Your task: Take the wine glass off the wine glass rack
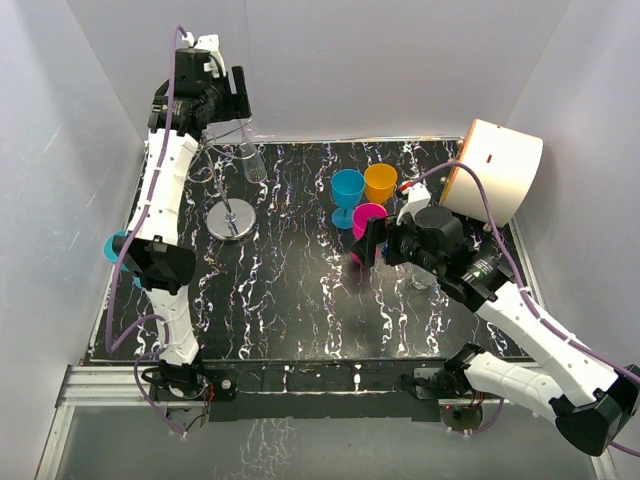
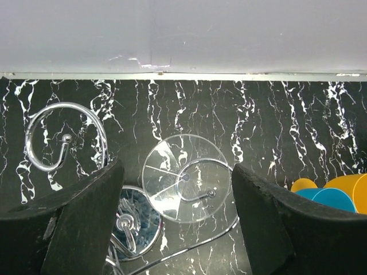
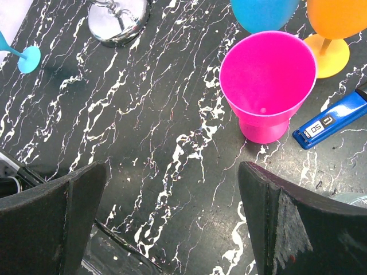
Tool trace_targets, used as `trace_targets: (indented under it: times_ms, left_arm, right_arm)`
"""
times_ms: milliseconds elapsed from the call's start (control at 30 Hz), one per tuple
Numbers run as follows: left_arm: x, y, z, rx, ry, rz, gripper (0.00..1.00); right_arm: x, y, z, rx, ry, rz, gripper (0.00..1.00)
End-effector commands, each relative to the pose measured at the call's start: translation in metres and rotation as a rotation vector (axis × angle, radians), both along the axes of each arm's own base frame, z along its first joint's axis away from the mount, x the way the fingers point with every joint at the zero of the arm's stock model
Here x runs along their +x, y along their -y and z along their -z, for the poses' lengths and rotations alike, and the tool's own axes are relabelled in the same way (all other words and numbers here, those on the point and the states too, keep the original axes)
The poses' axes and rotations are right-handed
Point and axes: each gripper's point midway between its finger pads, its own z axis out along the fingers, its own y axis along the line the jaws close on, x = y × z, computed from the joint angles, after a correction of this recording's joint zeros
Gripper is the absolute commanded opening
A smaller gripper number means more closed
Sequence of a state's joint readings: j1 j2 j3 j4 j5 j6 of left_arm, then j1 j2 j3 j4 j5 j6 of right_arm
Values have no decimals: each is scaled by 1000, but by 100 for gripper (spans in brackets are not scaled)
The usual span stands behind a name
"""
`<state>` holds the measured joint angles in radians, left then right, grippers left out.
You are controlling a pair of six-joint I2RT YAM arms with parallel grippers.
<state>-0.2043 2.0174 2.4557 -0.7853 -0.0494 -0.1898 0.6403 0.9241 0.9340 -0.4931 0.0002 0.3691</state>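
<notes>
A clear wine glass (image 1: 252, 160) hangs upside down from a curled arm of the silver wine glass rack (image 1: 230, 218) at the table's back left. In the left wrist view its round foot (image 2: 183, 184) rests on a hook, with another curled hook (image 2: 57, 137) to the left and the shiny disc base (image 2: 136, 224) below. My left gripper (image 2: 178, 169) hovers above the foot, open, and both fingers stand apart from the glass. My right gripper (image 3: 172, 172) is open over bare table, just in front of a pink cup (image 3: 266, 86).
A blue cup (image 1: 347, 188) and an orange cup (image 1: 380, 182) stand behind the pink cup (image 1: 368, 218). A blue stick (image 3: 330, 123) lies beside them. A white drum-shaped object (image 1: 495, 170) sits at the back right. A cyan glass (image 1: 113, 245) stands at the left edge.
</notes>
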Motion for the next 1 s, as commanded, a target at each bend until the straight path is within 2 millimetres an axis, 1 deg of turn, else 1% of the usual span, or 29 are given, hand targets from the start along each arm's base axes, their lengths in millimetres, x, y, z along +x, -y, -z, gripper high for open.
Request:
trace_targets:
  times_ms: [0, 200, 300, 533, 633, 700, 800, 967]
  left_arm:
    - [-3, 1, -8, 3, 14, -17, 75]
    - [-1, 3, -6, 2, 13, -19, 75]
    - [0, 3, -3, 4, 6, -16, 77]
    - [1, 6, -3, -5, 7, -10, 79]
    - [2, 8, -5, -15, 15, -8, 81]
    - [4, 9, -3, -17, 12, -8, 84]
    - [5, 11, 2, -12, 1, -9, 86]
    - [7, 10, 5, -5, 2, -17, 84]
  right_arm:
    - [5, -1, -29, 63, 84, 12, 98]
    - [5, 1, -28, 59, 85, 19, 99]
    - [4, 1, -26, 56, 80, 17, 98]
    - [4, 0, -24, 57, 77, 16, 98]
    - [4, 0, -23, 57, 74, 14, 98]
    - [4, -1, -22, 58, 71, 12, 98]
    - [4, -2, -21, 56, 67, 10, 98]
    - [4, -1, -20, 55, 65, 12, 98]
